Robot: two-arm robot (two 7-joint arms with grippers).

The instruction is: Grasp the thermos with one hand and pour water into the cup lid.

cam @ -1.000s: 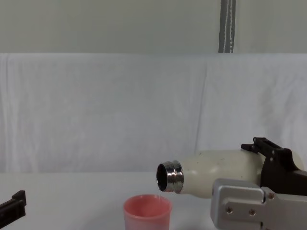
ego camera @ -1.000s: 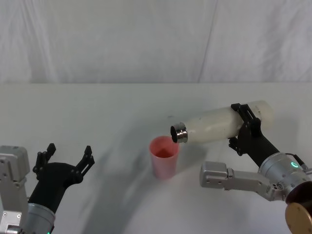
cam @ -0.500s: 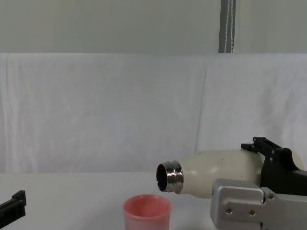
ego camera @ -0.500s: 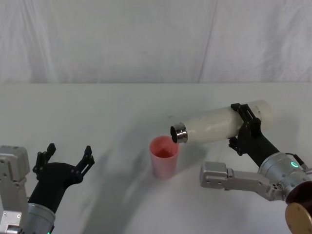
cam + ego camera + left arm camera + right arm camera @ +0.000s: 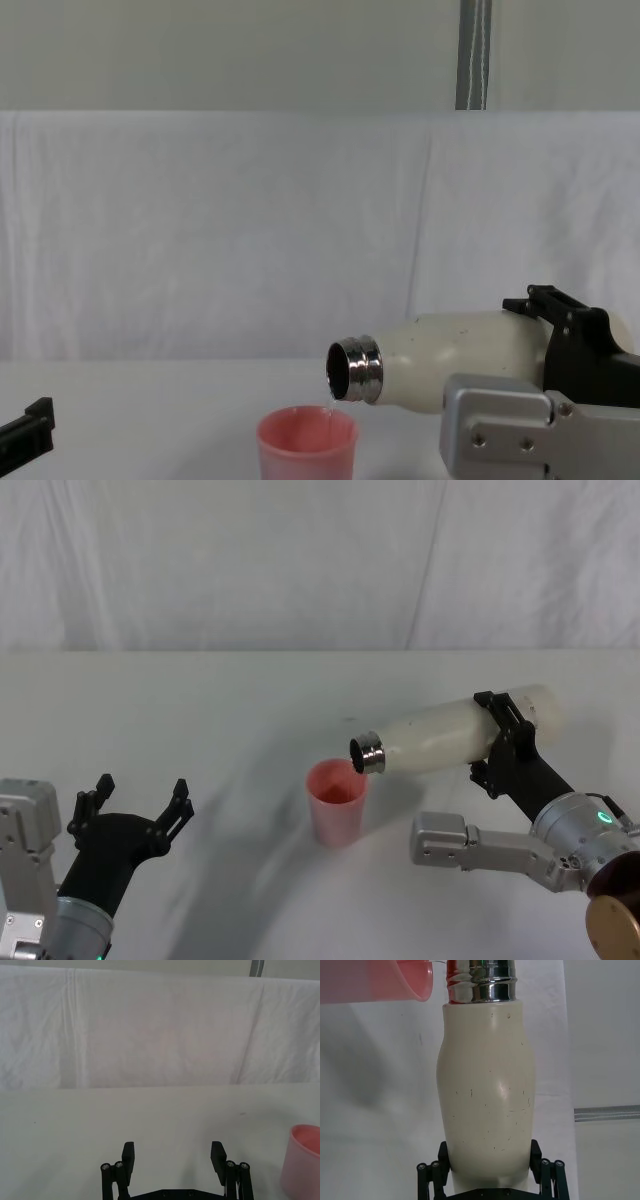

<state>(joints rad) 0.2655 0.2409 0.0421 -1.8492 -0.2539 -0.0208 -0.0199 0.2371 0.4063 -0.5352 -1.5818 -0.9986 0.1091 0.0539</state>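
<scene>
White table [image 5: 200,710], right gripper [image 5: 505,742] jaws clamped on tipped thermos [image 5: 450,735], mouth over cup lid [image 5: 336,800], left gripper [image 5: 135,802] jaws apart.

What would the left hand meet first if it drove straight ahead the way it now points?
Probably nothing on the table. In its wrist view the open left hand points across bare white table toward the cloth backdrop. The pink cup lid stands off to one side of that line, though depth is hard to judge.
</scene>
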